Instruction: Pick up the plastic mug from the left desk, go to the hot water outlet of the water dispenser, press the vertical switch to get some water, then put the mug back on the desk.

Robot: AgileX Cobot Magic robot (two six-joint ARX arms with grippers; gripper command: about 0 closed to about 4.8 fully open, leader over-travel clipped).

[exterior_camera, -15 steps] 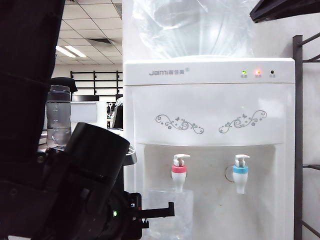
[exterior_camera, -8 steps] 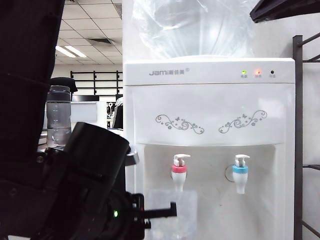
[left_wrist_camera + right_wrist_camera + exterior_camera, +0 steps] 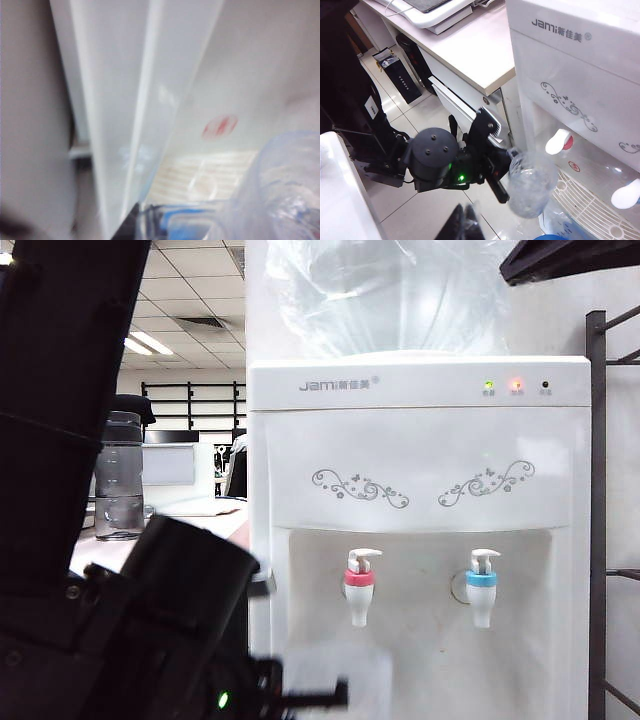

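Plastic mug point(image 3: 530, 184) sits clamped in the left gripper point(image 3: 501, 172) jaws, at about 7 o'clock from the hot water outlet point(image 3: 359, 589), below it. Judgement: draw the mug down and away from the nozzle before returning it to the desk. Right gripper point(image 3: 462, 220) jaws together, empty, parked.

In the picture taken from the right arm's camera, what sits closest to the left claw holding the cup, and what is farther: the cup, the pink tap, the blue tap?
Measured from the left gripper in the right wrist view:
1. plastic mug, held in the gripper, under the dispenser's recess.
2. hot water outlet, pink-collared, just above and beyond the mug.
3. blue-collared tap, farthest, on the dispenser's other side.
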